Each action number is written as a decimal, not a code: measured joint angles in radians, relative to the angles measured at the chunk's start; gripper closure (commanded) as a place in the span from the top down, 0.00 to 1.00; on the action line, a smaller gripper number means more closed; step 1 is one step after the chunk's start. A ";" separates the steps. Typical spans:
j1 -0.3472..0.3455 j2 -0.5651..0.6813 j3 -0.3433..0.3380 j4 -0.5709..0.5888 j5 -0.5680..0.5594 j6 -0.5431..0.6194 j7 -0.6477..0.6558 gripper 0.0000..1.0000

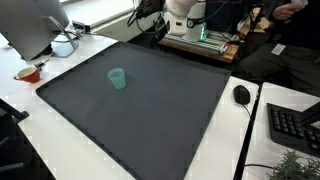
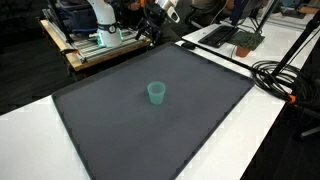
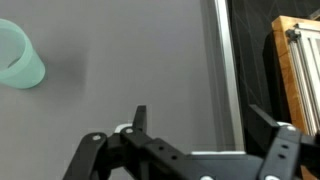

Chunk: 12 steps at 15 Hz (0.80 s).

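A translucent teal cup (image 1: 117, 78) stands upright near the middle of a dark grey mat (image 1: 150, 120). It shows in both exterior views (image 2: 156, 93) and at the left edge of the wrist view (image 3: 18, 56). My gripper (image 3: 200, 118) is open and empty. It hangs above the mat's far edge, next to the wooden robot stand (image 3: 298, 70), well away from the cup. In the exterior views the gripper (image 2: 153, 24) sits high at the back (image 1: 150, 14).
The mat lies on a white table (image 2: 40, 130). A monitor (image 1: 30, 25) and a small red mug (image 1: 28, 72) are at one side. A mouse (image 1: 241, 95), a keyboard (image 1: 295, 125) and a plant (image 1: 295, 165) are at the other. Black cables (image 2: 280, 75) lie beside the mat.
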 measured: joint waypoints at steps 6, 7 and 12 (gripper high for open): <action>-0.027 -0.052 -0.035 -0.218 -0.274 0.289 -0.038 1.00; -0.036 -0.063 -0.046 -0.242 -0.311 0.324 -0.044 1.00; -0.046 -0.077 -0.051 -0.252 -0.410 0.342 -0.010 1.00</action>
